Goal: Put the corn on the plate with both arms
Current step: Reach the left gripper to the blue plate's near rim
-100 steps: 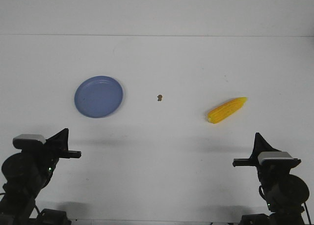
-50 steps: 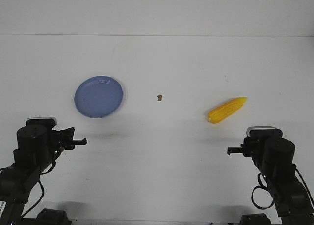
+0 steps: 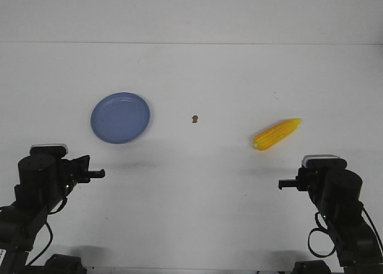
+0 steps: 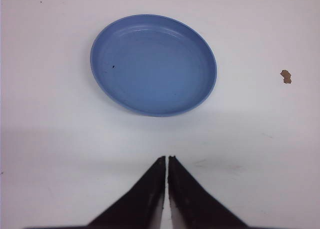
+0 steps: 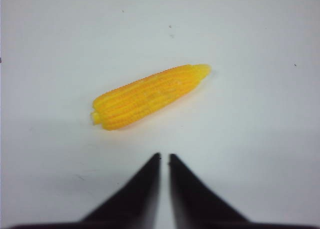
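- Corn (image 3: 277,134) lies on white table (image 3: 203,76), at about 3 o'clock from table centre, tapered tip pointing toward 2 o'clock, blunt end toward 8 o'clock. Not touched by anything.
- Plate (image 3: 120,117) sits flat at about 9 o'clock from table centre, well apart from corn. Nothing lies in it but a few dark flecks, seen in left wrist view (image 4: 153,64).
- Brown speck (image 3: 194,118) lies between plate and corn, nearer the plate.
- Left arm (image 3: 33,193) at 7 o'clock corner of front view, folded low, wrist block raised, gripper pointing slantwise down toward 12 o'clock.
- Left gripper (image 3: 96,173) hangs above bare table, at about 7 o'clock from plate, near but apart from its rim. Left wrist view (image 4: 166,161): the two black fingertips nearly meet, only a thin slit between them, nothing held.
- Right arm (image 3: 344,217) at 5 o'clock corner, mirrored pose, folded low, gripper pointing slantwise down toward 12 o'clock.
- Right gripper (image 3: 286,183) hangs over bare table, at about 6 o'clock from corn, near but clear of it. Right wrist view (image 5: 165,159): fingertips narrow, slim gap between them, holding nothing; corn (image 5: 150,96) lies just ahead of the tips, set diagonally across the view.
- Both grippers point forward and down, well apart across the table.
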You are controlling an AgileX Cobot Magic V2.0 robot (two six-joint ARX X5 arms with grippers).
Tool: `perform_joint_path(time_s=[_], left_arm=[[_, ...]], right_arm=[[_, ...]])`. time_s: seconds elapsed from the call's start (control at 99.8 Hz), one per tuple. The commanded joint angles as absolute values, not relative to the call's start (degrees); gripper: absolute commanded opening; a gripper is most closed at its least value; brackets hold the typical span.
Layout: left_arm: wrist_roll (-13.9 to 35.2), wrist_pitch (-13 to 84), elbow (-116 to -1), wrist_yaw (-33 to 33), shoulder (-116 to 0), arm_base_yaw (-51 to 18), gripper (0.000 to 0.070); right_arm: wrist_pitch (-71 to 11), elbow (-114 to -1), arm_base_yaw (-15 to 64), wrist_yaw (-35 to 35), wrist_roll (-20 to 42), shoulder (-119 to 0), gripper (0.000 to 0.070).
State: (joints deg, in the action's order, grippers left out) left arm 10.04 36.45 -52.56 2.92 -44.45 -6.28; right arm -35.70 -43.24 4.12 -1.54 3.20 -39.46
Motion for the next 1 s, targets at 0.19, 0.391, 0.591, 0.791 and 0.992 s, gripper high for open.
perform_joint_path(time_s=[0.19, 0.391, 0.591, 0.791, 0.992], left_arm=[[11.5, 35.9, -53.5, 2.8, -44.5, -6.4, 0.0700], [11.5, 35.2, -53.5, 2.8, -44.8, -6.4, 0.0691], [11.8, 29.2, -53.7, 2.8, -50.8, -4.0, 0.0687], [12.8, 23.2, -55.5, 3.0, -65.3, 0.2, 0.0611], [12.7, 20.9, -62.8, 3.0, -81.4, 3.2, 0.0611]], right_arm=[[-35.2, -44.0, 4.2, -1.5, 3.6, -39.7, 0.0700], [-35.2, -44.0, 4.2, -1.5, 3.6, -39.7, 0.0700], [-35.1, -44.0, 4.2, -1.5, 3.6, -39.7, 0.0700], [-35.2, -44.0, 4.2, -1.5, 3.6, -39.7, 0.0700], [-35.2, -44.0, 4.2, -1.5, 3.6, -39.7, 0.0700]])
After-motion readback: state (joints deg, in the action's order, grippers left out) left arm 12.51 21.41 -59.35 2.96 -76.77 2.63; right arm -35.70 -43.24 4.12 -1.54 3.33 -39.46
